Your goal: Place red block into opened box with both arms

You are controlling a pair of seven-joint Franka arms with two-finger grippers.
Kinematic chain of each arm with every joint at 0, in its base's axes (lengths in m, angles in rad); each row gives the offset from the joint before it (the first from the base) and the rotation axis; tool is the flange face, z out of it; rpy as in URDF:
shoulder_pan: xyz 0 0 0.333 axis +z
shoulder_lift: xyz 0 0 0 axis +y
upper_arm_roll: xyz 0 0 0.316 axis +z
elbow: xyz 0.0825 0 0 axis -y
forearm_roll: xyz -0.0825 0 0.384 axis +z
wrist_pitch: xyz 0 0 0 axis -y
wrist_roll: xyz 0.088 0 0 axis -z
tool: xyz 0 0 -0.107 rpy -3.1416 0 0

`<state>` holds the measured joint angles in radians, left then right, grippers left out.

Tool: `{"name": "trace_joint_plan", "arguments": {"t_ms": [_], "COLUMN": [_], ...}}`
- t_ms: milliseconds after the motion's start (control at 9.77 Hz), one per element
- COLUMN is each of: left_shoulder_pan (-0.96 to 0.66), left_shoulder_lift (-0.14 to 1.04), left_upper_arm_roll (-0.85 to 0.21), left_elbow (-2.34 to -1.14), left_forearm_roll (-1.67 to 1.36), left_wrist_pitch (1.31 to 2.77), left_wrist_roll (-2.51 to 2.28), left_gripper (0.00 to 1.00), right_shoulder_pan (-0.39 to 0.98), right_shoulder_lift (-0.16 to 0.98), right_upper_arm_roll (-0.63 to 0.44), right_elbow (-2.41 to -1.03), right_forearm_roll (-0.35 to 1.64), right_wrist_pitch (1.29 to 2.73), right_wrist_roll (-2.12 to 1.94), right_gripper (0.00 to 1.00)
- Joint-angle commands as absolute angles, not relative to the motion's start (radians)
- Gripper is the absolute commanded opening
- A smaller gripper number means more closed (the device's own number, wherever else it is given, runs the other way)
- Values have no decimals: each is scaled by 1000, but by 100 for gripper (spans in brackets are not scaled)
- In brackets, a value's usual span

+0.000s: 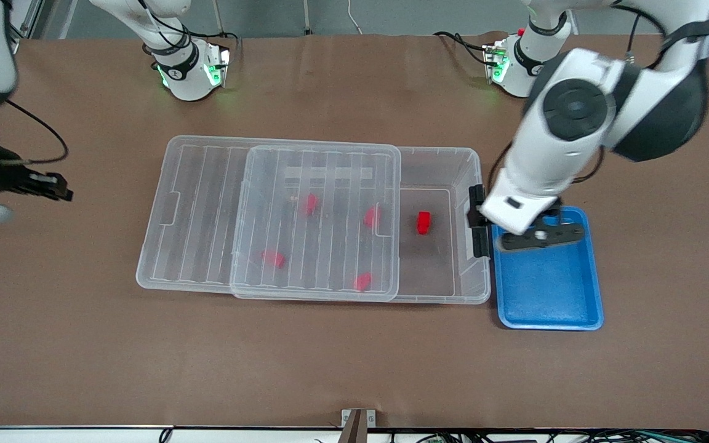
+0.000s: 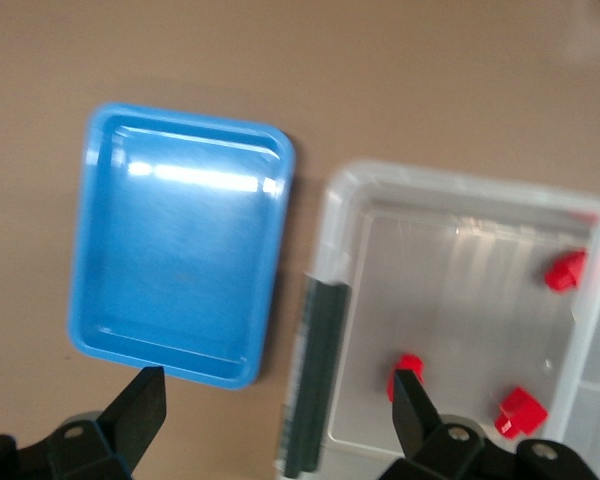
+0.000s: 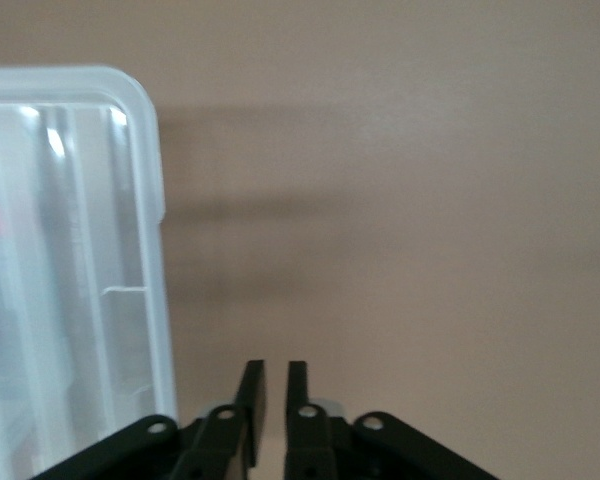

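You see the red block [image 1: 423, 222], chunky plastic, in the clear box [image 1: 440, 161] beside its slid ribbed lid [image 1: 317, 184]; left gripper [image 2: 275, 392] gapes empty over the glossy blue tray [image 1: 548, 295]; right gripper [image 3: 269, 385], nearly closed, holds nothing above bare table.

You have a plain brown table [image 1: 330, 369] under everything. Below the left pincer [image 2: 280, 400], whose fingers [image 2: 140, 405] are black, sits a bright blue tray [image 1: 548, 295] with pale glare streaks. Beside that pincer is the clear box [image 1: 440, 166] with a black latch [image 1: 479, 231], and in its uncovered part you see one bright red block [image 1: 423, 222]. The see-through lid [image 1: 317, 221] carries a pattern of parallel ribs, and four more red blocks [image 1: 273, 258] show paler through it. The right pincer [image 3: 268, 385] is black too, over bare brown table next to the lid's whitish rim. Both arms [image 1: 551, 154] are white with black bands.
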<state>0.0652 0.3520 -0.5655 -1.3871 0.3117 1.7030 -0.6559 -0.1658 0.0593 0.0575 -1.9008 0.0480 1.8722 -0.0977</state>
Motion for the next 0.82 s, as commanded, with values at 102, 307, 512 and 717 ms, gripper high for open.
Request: {"name": "trace_joint_plan", "arguments": {"t_ms": [102,307,512,717], "left_shoulder_pan": [199,277,287,295], "left_shoulder_lift": [263,220,201,157], "left_upper_arm_roll": [-574,-572,-568,-533], "left_elbow": [-1404,-1404,-1402,-1417], "left_forearm_roll": [275,180,170,132], "left_wrist_pitch": [1643,1625,1598,1595], "left_wrist_roll": [-525,-428,-382,-300], "left_gripper": [100,100,100,100], "right_shoulder_pan": [-153,-123,-98,-91], "right_shoulder_lift": [87,103,118,133], "right_upper_arm_roll": [69,72,104,109], "right_elbow": [-2107,-2131,-2131,-2122], "right_forearm_roll": [67,72,153,213], "right_wrist_pitch": [2093,2106,2102,2102], "right_wrist_roll": [-204,-204,-202,-202], "right_gripper": [0,0,0,0]}}
